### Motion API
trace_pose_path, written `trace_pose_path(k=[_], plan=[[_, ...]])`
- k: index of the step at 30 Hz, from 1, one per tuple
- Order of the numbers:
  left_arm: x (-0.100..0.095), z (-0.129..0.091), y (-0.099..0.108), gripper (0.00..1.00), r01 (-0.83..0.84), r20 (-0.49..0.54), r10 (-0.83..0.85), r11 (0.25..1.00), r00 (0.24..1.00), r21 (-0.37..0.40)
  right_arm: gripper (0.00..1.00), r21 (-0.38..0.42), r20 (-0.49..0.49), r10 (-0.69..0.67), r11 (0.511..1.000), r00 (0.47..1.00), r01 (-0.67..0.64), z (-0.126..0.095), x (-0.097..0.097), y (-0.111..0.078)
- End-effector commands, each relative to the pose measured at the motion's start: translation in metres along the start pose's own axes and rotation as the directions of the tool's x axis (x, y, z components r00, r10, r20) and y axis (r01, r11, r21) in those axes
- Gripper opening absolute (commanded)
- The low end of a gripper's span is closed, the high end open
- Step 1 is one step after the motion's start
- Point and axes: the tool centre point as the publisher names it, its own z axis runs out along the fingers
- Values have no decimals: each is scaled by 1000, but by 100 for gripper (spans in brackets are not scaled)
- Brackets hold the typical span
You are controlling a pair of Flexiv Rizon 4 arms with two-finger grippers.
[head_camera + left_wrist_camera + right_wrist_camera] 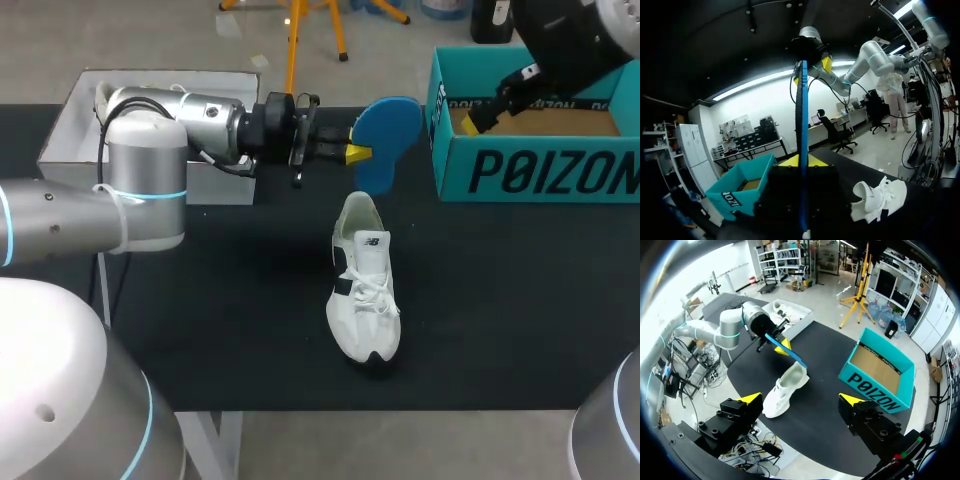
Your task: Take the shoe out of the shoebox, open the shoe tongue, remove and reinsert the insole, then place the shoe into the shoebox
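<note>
A white sneaker point(365, 290) lies on the black table, toe toward the front edge; it also shows as the sneaker point(785, 387) under my right gripper and the sneaker point(880, 197) beside my left one. My left gripper point(355, 153) is shut on a blue insole point(388, 140), held on edge above the table behind the shoe's heel. In the left wrist view the insole point(803, 110) stands edge-on between the yellow tips of that gripper point(801, 161). The teal shoebox point(540, 165) stands open at back right. My right gripper point(470, 122) hangs open and empty high over the box; its wrist view shows the gripper point(800, 402) spread wide.
A white open box point(150, 135) sits at the back left of the table behind my left arm; in the right wrist view this box point(790, 315) holds another white shoe. Black table surface point(500, 300) stretches around the sneaker.
</note>
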Motion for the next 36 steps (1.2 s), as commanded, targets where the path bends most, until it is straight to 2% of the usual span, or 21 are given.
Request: trace_pose_path(k=[1,2,3,6,8,10,11,14,16,36], plan=[[-3,1,-5,0,-405,-59,410,911,910,79,100,4,1,0,1000,1000,0,2,0,2],[1,0,-3,0,-502,-120,512,859,851,102,100,4,1,0,1000,1000,0,2,0,2],[4,0,-2,0,-544,-118,559,828,821,135,100,4,1,0,1000,1000,0,2,0,2],[15,-10,6,0,-658,-122,675,737,728,153,100,4,1,0,1000,1000,0,2,0,2],[20,-14,11,0,-685,-162,704,711,692,160,100,4,1,0,1000,1000,0,2,0,2],[21,-20,12,0,-725,-133,740,672,659,147,100,4,1,0,1000,1000,0,2,0,2],[21,-21,11,0,-739,-116,757,653,643,165,100,4,1,0,1000,1000,0,2,0,2],[17,-18,6,0,-770,-140,788,616,600,166,100,4,1,0,1000,1000,0,2,0,2],[10,-16,-2,0,-791,-130,800,599,585,126,100,4,1,0,1000,1000,0,2,0,2],[10,-16,-2,0,-791,-130,800,599,585,126,100,4,1,0,1000,1000,0,2,0,2]])
